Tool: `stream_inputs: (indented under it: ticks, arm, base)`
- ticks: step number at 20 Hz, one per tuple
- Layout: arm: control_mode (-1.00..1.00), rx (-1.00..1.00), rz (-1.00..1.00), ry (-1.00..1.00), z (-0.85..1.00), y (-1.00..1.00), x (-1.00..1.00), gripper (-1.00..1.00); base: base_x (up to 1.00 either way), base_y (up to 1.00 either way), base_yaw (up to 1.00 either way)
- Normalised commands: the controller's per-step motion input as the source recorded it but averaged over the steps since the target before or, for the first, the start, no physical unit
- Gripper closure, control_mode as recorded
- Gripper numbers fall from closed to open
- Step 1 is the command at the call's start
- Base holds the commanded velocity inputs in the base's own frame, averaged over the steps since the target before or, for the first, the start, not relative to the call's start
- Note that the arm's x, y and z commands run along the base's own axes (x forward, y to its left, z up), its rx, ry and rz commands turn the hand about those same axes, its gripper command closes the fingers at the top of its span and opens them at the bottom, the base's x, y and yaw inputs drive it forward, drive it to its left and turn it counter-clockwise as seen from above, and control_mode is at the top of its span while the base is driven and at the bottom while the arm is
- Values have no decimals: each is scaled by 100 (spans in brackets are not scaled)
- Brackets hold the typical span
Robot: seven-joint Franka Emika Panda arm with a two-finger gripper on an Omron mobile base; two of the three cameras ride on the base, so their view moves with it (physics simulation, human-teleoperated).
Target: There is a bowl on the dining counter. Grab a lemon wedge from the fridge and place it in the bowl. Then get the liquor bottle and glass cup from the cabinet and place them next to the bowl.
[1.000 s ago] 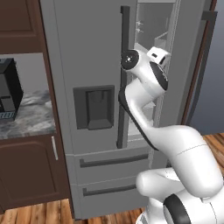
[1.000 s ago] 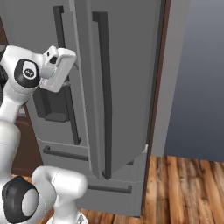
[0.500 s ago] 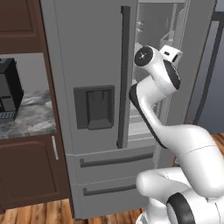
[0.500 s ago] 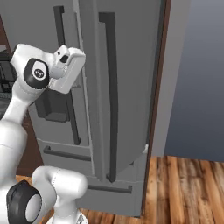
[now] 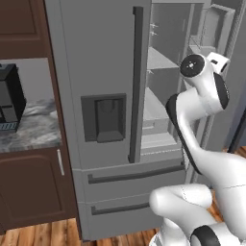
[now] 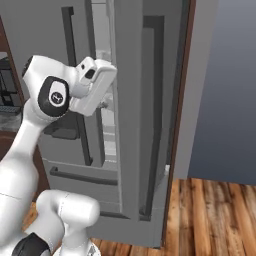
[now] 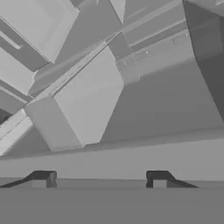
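Tool at the open fridge, jaws apart.

Reached into the fridge [image 5: 110, 115] opening with the tool [image 7: 99, 179], fingertips [image 7: 41, 178] spread wide and gripping nothing. Faced pale shelves [image 7: 87, 100] and bins just ahead of the tool. Could not make out any lemon wedge among them. Stood beside the swung-out right door [image 6: 145, 115], left door closed.

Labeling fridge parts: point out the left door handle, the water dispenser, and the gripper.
left door handle [image 5: 136, 81], left base view, mid bar.
water dispenser [image 5: 104, 117], left base view, recess centre.
gripper [image 7: 99, 178], hand view, between fingertips.
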Motion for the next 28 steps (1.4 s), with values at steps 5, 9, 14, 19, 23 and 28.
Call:
stream_inputs:
  ticks: [5,9,14,19,23,28]
  arm:
    - [-100,0,0,5,-3,-88,-6,-100]
    - [-100,0,0,5,-3,-79,0,-100]
    - [-100,0,0,2,-4,-74,-1,-100]
    - [-100,0,0,-1,-1,-18,-23,-100]
    - [-100,2,0,-5,-1,38,-78,-100]
    - [-100,2,0,-3,-12,96,-53,-100]
  base:
    - [0,0,0]
    - [0,0,0]
    - [0,0,0]
    - [0,0,0]
    - [0,0,0]
    - [0,0,0]
